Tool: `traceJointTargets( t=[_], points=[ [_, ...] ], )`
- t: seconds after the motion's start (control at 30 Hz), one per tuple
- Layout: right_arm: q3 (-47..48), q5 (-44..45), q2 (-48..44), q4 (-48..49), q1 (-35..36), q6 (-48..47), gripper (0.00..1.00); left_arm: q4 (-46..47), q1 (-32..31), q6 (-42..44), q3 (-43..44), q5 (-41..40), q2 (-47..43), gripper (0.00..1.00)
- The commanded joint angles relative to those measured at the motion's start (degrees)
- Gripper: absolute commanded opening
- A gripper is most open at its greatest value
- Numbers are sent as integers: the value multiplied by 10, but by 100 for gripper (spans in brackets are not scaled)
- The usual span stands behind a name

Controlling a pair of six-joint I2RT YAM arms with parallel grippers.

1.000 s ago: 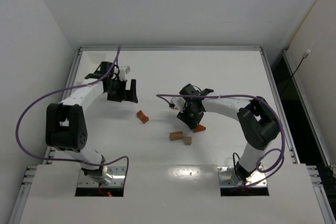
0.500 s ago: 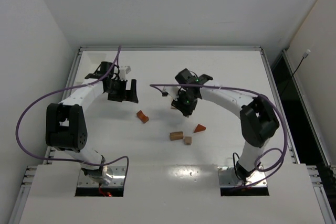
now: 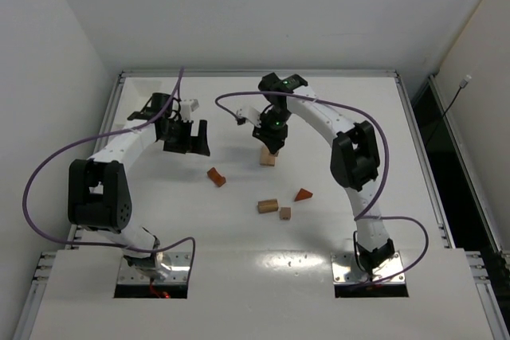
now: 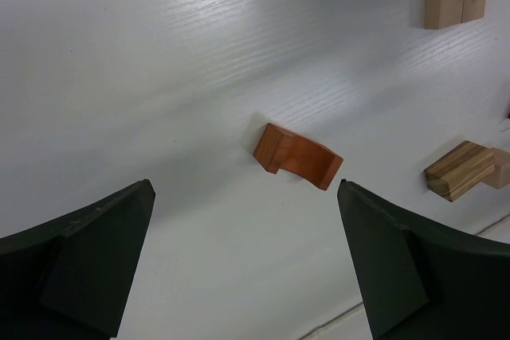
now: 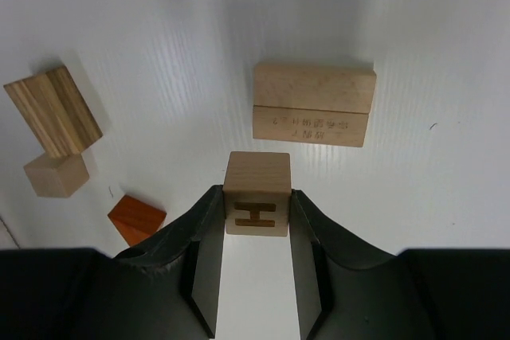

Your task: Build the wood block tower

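My right gripper is closed narrowly on a pale cube stamped with an H, one finger pressed against each side. Over the last second this arm has swung away from the reddish wedge at lower centre of the overhead view. It now hangs at upper centre.

In the wrist view, just above the cube, two pale long blocks lie flat, touching side by side. I take these as the base of the wood block tower, which is barely begun. The cube looks apart from them and not yet set down, so I judge it is lined up to be placed.

A striped block and a small cube sit at the left of that frame, unused.

My left gripper has not moved. Its jaws are spread wide and hold nothing, and a reddish curved piece lies on the table between them, untouched.
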Motion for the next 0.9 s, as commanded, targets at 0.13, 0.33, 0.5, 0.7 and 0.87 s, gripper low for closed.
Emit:
traceJointTargets(
  t=[0.13, 0.33, 0.5, 0.7, 0.87],
  points=[
    [51, -7, 23, -29, -22, -43, 0, 9, 8, 8, 10, 6, -23, 99],
    [70, 19, 41, 2, -22, -22, 0, 9, 8, 3, 10, 6, -23, 99],
    [82, 24, 58, 20, -17, -8, 0, 9, 8, 3, 10, 6, -23, 99],
    [96, 35, 77, 27, -17, -3, 0, 9, 14, -2, 10, 0, -23, 99],
    [108, 35, 94, 32, -17, -3, 0, 14, 19, -8, 10, -5, -23, 99]
  ],
)
